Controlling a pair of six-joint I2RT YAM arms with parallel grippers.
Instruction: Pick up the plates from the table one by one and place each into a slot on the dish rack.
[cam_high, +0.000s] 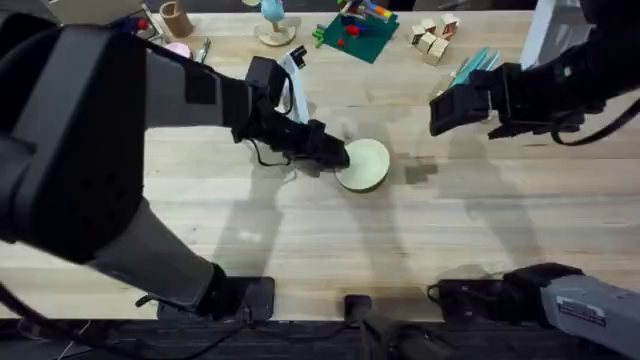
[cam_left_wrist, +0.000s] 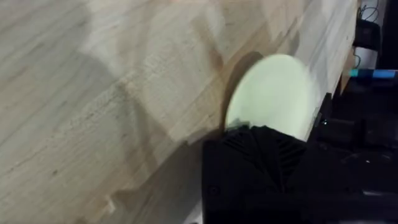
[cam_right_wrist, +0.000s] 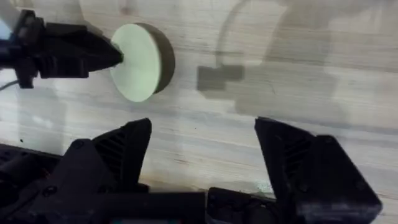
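A pale cream-yellow plate (cam_high: 364, 164) is at the middle of the table (cam_high: 450, 230), lying nearly flat with a shadow beside it (cam_right_wrist: 142, 62). My left gripper (cam_high: 338, 155) is shut on its near rim, its black fingers (cam_right_wrist: 93, 53) pinching the edge. The same plate (cam_left_wrist: 273, 93) shows just beyond the left finger in the left wrist view. My right gripper (cam_high: 447, 112) hovers open to the plate's right, its fingers (cam_right_wrist: 124, 146) spread wide over bare wood. A thin whitish-blue upright piece (cam_high: 293, 85) shows behind the left arm; the dish rack is hidden there.
Along the far edge lie a green board with colourful toys (cam_high: 356, 36), a pile of wooden blocks (cam_high: 434, 36), teal sticks (cam_high: 476, 62), a small wooden stand (cam_high: 273, 30) and a pink dish (cam_high: 178, 48). Bare wood stretches across the near half.
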